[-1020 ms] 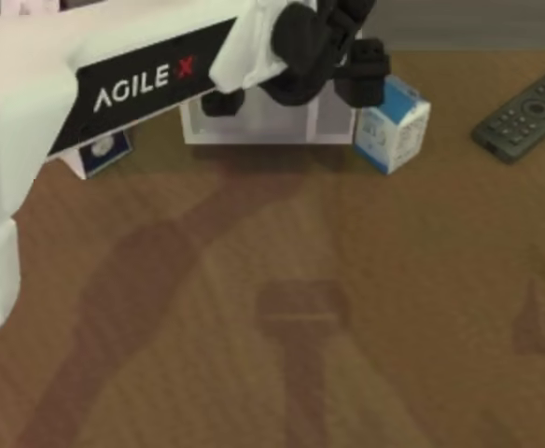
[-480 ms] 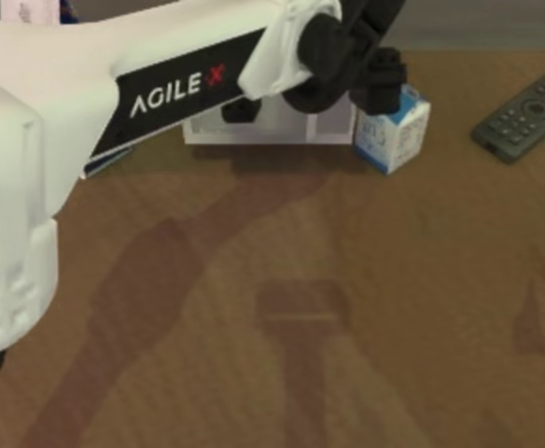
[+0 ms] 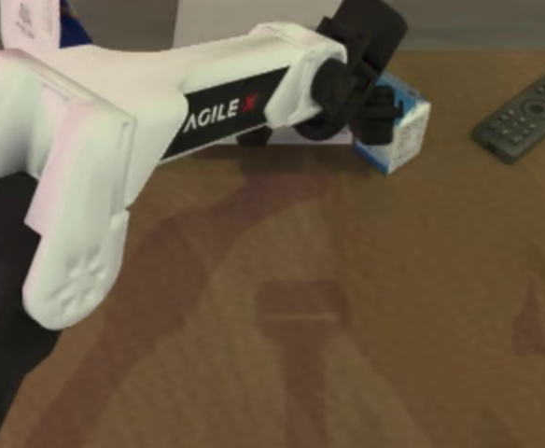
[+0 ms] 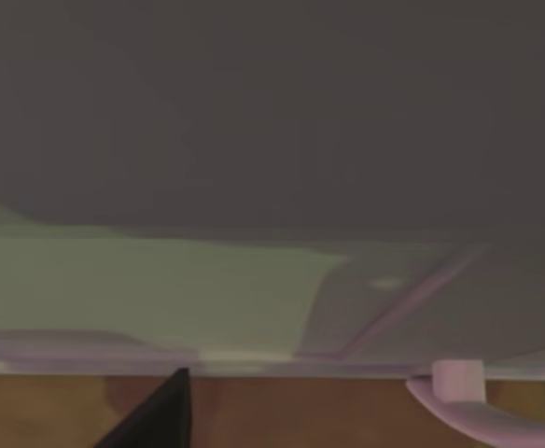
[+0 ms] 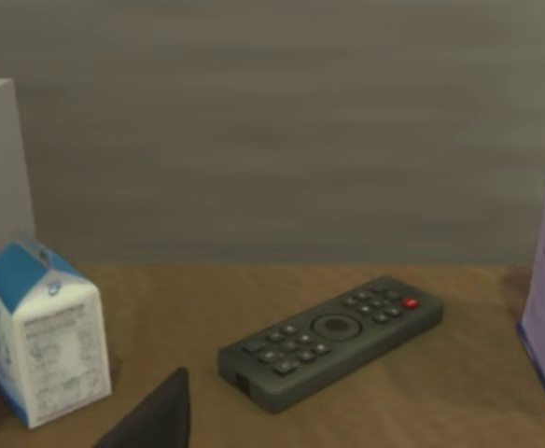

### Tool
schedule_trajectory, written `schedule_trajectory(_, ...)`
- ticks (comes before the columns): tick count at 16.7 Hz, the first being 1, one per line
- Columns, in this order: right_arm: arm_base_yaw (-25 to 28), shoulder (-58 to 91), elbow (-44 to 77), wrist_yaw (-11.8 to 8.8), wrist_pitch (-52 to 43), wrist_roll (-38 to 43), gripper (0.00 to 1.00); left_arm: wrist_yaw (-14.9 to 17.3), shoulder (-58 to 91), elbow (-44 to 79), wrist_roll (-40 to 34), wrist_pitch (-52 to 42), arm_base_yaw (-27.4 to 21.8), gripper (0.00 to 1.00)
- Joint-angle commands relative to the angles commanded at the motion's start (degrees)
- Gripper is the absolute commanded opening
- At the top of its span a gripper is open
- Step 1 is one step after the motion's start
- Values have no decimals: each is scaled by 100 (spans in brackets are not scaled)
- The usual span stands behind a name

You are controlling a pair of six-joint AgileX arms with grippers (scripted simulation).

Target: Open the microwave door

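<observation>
Left gripper (image 3: 377, 105) at the table's far edge, right at the microwave door (image 4: 160, 289); can't tell if it's open or clamped. Reaching/hooking step imo, next needs a pull on the handle (image 4: 478, 406).

Brown wooden table (image 3: 366, 280), grey wall (image 5: 282, 121)

Left arm (image 3: 114, 159) extended from the top view's left edge diagonally toward the far centre, white links foreshortened beneath the camera. Its black wrist and left gripper (image 3: 377, 110) pointed away from the camera; finger spacing was apparently hidden. The right arm lay outside the top view.
</observation>
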Motion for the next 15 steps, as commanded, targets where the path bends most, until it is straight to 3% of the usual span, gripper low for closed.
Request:
schedule_trajectory(3, 0, 0, 0, 0, 0, 0, 100, 1, 5, 4, 2, 4, 2, 100)
schedule_trajectory(15, 0, 0, 0, 0, 0, 0, 100, 1, 5, 4, 2, 4, 2, 10)
